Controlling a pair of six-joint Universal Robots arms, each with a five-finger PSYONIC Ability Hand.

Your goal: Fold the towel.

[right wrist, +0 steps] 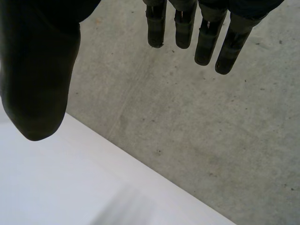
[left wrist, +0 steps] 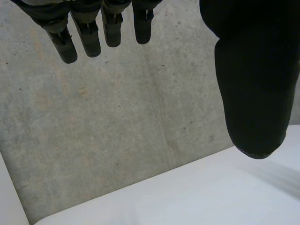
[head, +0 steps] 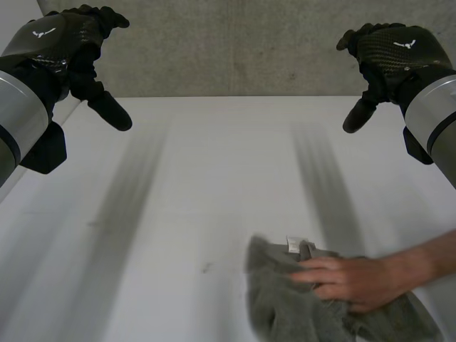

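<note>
Grey towel lies crumpled at the near right of the white table. A person's hand rests flat on it, and a white label shows at its far edge. Expect it soft, light and limp, so it will sag and bunch. Take it by corners or a hem, not the heap's middle. Farther back, your left hand and right hand hang over the table's far side, fingers straight, holding nothing, well apart from the towel.

Soft, even light leaves the white table bright, concrete beyond duller.
</note>
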